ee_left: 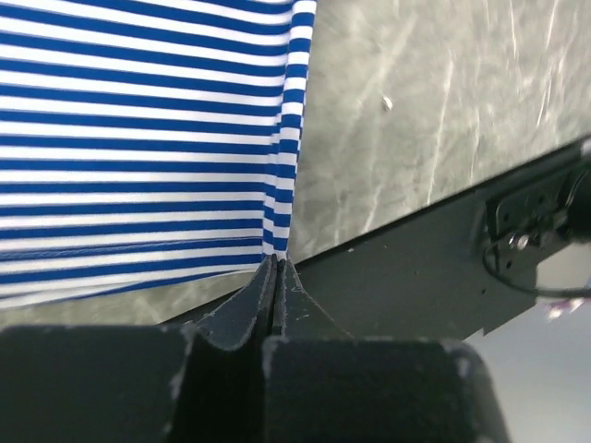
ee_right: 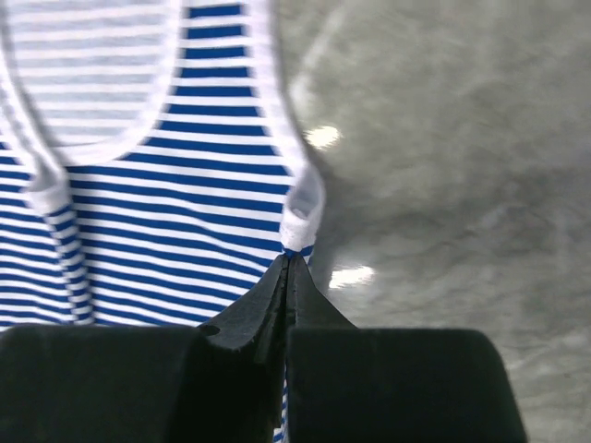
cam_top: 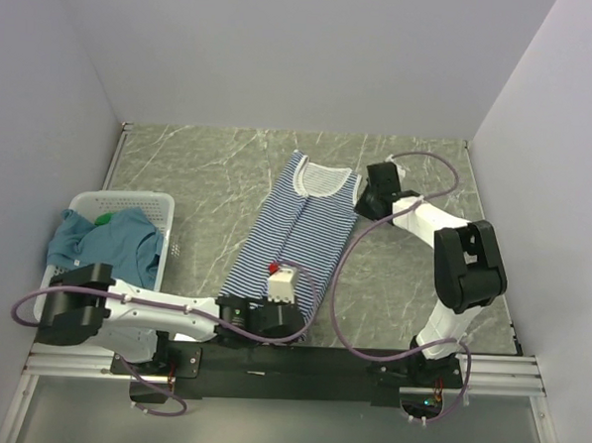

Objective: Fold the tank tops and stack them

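The navy-and-white striped tank top (cam_top: 295, 231) lies flat and lengthwise on the marble table, neckline at the far end. My left gripper (ee_left: 276, 260) is shut on its near right hem corner (ee_left: 282, 235), close to the black base rail. My right gripper (ee_right: 292, 258) is shut on the right side edge at the underarm, and shows in the top view (cam_top: 362, 200). The teal-blue tank top (cam_top: 116, 242) is crumpled in the basket at the left, and a bit of the green tank top (cam_top: 103, 218) peeks out behind it.
The white mesh basket (cam_top: 163, 210) stands at the left edge of the table beside the left arm. The black base rail (cam_top: 289, 360) runs along the near edge. Grey walls close off the left, far and right sides.
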Tool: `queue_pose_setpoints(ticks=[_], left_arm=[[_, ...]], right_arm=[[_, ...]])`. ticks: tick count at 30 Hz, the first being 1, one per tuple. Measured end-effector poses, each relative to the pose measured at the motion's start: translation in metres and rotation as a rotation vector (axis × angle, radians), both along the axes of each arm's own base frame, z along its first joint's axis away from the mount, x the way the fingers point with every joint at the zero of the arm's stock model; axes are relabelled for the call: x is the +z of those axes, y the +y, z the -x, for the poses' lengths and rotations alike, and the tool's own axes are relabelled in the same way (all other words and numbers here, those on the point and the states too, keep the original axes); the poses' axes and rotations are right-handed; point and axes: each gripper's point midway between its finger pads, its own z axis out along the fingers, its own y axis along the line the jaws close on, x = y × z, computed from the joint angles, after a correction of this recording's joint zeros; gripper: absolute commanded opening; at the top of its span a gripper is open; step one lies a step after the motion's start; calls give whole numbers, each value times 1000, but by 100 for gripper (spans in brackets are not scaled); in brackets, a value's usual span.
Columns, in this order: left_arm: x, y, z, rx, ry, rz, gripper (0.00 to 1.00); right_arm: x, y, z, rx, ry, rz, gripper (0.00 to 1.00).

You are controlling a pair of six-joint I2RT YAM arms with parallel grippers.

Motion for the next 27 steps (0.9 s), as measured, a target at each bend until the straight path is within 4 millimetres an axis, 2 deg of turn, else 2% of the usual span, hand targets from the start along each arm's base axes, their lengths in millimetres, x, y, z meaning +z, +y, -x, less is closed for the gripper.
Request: queue_pose_setpoints(ticks=[6,9,16,21,27], left_arm=[[7,31,-8,154,21,67,1],[2,49,-11,233,33,69,1],[-11,79,-17,351,46,8,1],[-18,96,-19,406,61,-6,1],[-23,111,-22,446,70,-11,1]], right_arm=[[22,36,-21,52,-42,14,0],[28,55,-30,80,-50,22,0],[24,104,-47,147,-30,56,0],[11,119,-48,167,1,88,0],[10,128,-51,182,11,101,0]])
